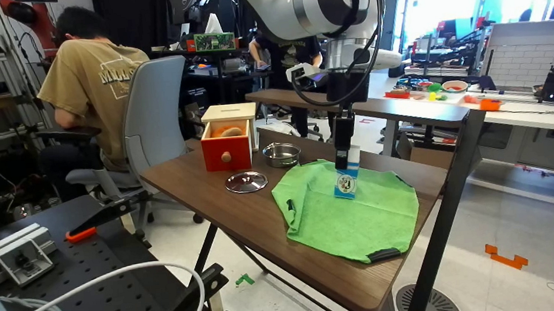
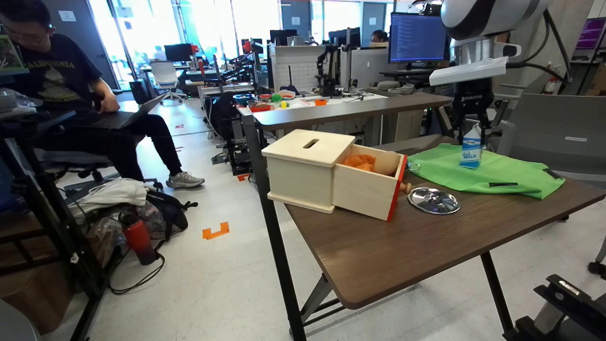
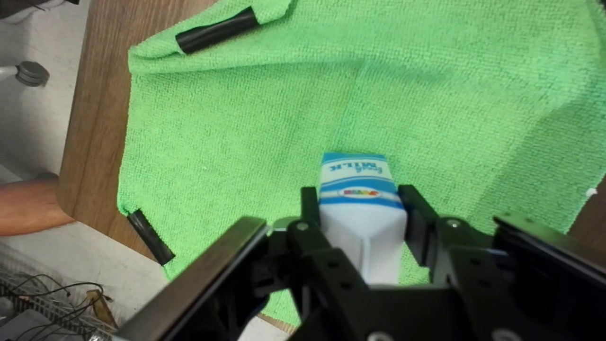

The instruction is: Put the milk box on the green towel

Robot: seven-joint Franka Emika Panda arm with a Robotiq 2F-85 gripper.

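The milk box (image 1: 346,185), a small white carton with blue markings, stands upright over the green towel (image 1: 355,229). It also shows in both exterior views (image 2: 470,151) and the wrist view (image 3: 357,189). My gripper (image 3: 362,203) points down, its black fingers against both sides of the carton, shut on it near the top. The gripper also shows in both exterior views (image 1: 342,161) (image 2: 472,137). The carton's bottom is on or just above the towel; I cannot tell which. The towel (image 2: 511,174) lies rumpled with black strips at its edges.
A wooden box with an open red-fronted drawer (image 1: 227,152) holds orange and tan items. A shiny metal lid (image 1: 246,182) and a small metal pot (image 1: 281,156) are between it and the towel on the brown table (image 1: 263,223). A black post (image 1: 448,215) rises beside the table.
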